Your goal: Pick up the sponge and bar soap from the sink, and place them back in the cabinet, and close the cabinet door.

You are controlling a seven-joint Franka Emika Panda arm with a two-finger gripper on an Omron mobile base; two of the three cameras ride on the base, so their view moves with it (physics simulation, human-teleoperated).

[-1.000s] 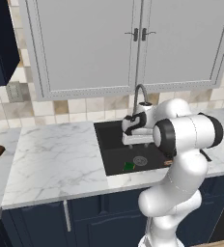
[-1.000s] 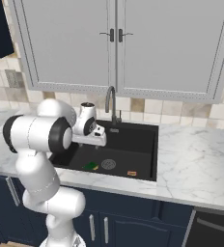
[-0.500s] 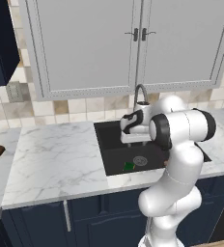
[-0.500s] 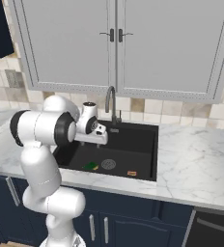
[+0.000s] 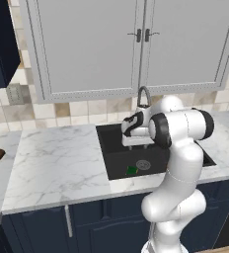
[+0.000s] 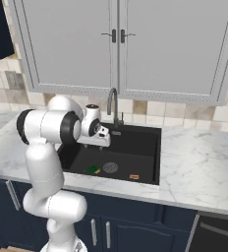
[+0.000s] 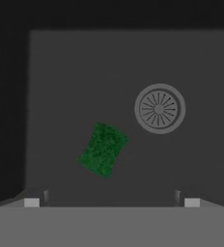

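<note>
**Gripper poised over the sink, sponge below and untouched**

The marble desk [image 5: 62, 158] carries the black sink [image 6: 145, 147], a recessed basin with a curved gooseneck tap [image 6: 112, 101] at its back edge. Light grey wall cabinets [image 5: 136, 44] hang above it; a corner of the dark navy cabinet [image 5: 0, 44] shows at the upper left of the left base view, well apart from the sink.

The arm reaches over the basin with its gripper [image 6: 105, 140] hanging above the sink floor, jaws spread wide and grasping nothing. In the hand view the two tips stand far apart at the bottom, and the sponge lies ahead of them, between their lines.

Inside the sink lie three things: the round grey drain [image 7: 159, 109], the sponge [image 7: 103, 148] green face up and turned at a slant just beside the drain, and the bar soap [image 6: 134, 176] on the drain's other side, near the front wall.

The sponge is likely light, soft and squashy, so a grip across its shorter width should hold it, with the wrist rolled to match its slant. The bar soap looks stiff, thin and probably slippery; it would want a squarer pinch on its long edges.
</note>
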